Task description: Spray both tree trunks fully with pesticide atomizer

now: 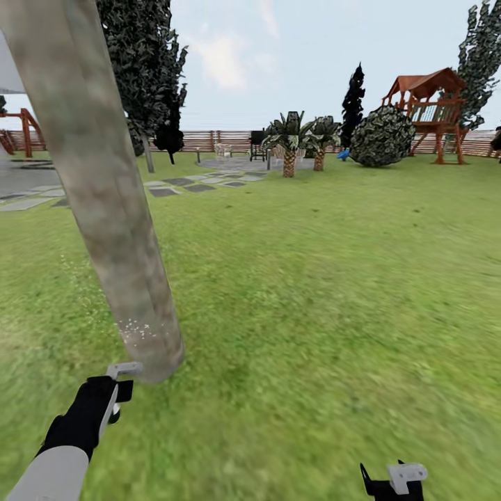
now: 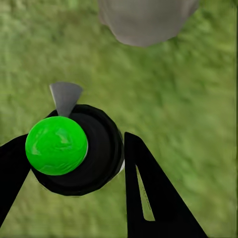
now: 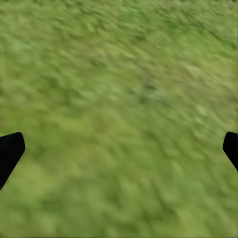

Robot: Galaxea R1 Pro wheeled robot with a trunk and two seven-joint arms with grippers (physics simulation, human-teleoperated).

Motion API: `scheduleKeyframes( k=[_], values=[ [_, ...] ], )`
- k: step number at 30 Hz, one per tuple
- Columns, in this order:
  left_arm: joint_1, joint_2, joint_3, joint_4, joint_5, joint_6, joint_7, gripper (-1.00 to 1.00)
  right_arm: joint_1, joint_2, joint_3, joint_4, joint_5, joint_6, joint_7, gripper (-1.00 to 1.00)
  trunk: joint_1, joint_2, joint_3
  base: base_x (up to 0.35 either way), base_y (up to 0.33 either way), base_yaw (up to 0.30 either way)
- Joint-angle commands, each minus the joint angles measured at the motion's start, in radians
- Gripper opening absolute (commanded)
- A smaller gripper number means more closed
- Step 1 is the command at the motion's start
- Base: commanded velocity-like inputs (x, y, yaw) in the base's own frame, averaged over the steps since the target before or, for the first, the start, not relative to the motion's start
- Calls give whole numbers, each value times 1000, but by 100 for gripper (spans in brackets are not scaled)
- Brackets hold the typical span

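tree trunk (image 1: 104, 188) left, fence (image 1: 229, 139) far behind

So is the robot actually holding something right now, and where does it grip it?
Yes. Its left hand holds the pesticide atomizer, fingers on either side of its round black body below the green top. The right hand is open over grass.

A back garden — green lawn (image 1: 334, 292), grey stepping stones (image 1: 188, 184), a brown slat fence (image 1: 223, 139), 2 small palms (image 1: 303, 142), a wooden play tower (image 1: 431, 111) — open sky above.

One tree trunk (image 1: 104, 202), one pesticide atomizer (image 2: 57, 145), two palms (image 1: 289, 142), one bush (image 1: 381, 136).
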Motion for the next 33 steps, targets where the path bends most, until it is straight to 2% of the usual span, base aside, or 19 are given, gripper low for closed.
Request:
scheduleKeyframes(
  k=[1, 3, 7, 8, 9, 10, 11, 12, 14, 16, 17, 18, 19, 20, 23, 26, 28, 31, 33],
  values=[
    [-20, -4, -1, -1, -3, 3, -1, -100, 0, 0, 0, 0, 0, 0, 0, 100, 0, 0, 0, 0, 0, 278],
    [-66, -4, -3, -4, -3, 15, -1, -100, 0, 0, 0, 0, 0, 0, 0, 100, 0, 0, 0, 0, 0, 278],
    [-99, 21, -7, -4, -5, 20, -2, -100, 0, 0, 0, 0, 0, 0, 0, 100, 0, 0, 0, 0, 0, 167],
    [-107, 18, -13, -5, -6, 21, -3, -100, 0, 0, 0, 0, 0, 0, 0, 100, 0, 0, 0, 0, 0, 26],
    [-113, 10, -29, -6, -6, 21, -3, -100, 0, 0, 0, 0, 0, 0, 0, 100, 0, 0, 0, 0, 0, 13],
    [-141, -17, -75, -6, -5, 27, -6, -100, 0, 0, 0, 0, 0, 0, 0, 100, 0, 0, 0, 0, 0, 4],
    [-155, -28, -96, -6, -5, 40, -7, -100, 0, 0, 0, 0, 0, 0, -1, 100, 0, 0, 0, 0, 0, 2],
    [-162, -33, -105, -7, -5, 51, -8, -100, 0, 0, 0, 0, 1, 0, -1, 100, 0, 0, 0, 0, 0, 1],
    [-190, -23, -116, -4, -4, 78, -18, -100, 0, 0, 0, 0, 1, 0, 0, 100, 0, 0, 0, 0, 0, 0],
    [-196, 14, -116, -5, -5, 82, -65, -100, 0, 0, 0, 0, 1, 0, 0, 100, 0, 0, 0, 0, 0, 0],
    [-196, 60, -116, -4, -5, 83, -116, -100, 0, 0, 0, 0, 1, 0, -1, 100, 0, 0, 0, 0, 0, 0],
    [-189, 141, -115, -2, -7, 82, -213, -100, 0, 0, 0, 0, 1, 0, -1, 100, 0, 0, 0, 0, 0, 0],
    [-187, 161, -117, -3, -10, 81, -238, -100, 0, 0, 0, 0, 1, 0, 0, 100, 0, 0, 0, 0, 0, 0],
    [-185, 169, -123, -4, -12, 81, -250, -100, 0, 0, 0, 0, 1, 0, 0, 100, 0, 0, 0, 0, 0, 0],
    [-184, 167, -125, -6, -13, 82, -262, -100, 0, 0, 0, 1, 1, 0, 0, 100, 0, 0, 0, 0, 0, 0],
    [-186, 109, -130, -6, -15, 83, -264, -100, 0, 0, 0, 1, 1, 0, 0, 100, 0, 0, 0, 48, 0, 0],
    [-187, 77, -147, -6, -16, 83, -264, -100, 0, 0, 0, 1, 1, 0, 0, 100, 0, 0, 0, 252, 0, 0],
    [-187, 72, -152, -6, -18, 83, -263, -100, 0, 0, 0, 1, 1, 0, 0, 100, 0, 0, 0, 280, 0, 0],
    [-187, 87, -146, -6, -20, 83, -263, -100, 0, 0, 0, 1, 2, 0, 0, 100, 0, 0, 0, 94, 0, 0]
  ],
)
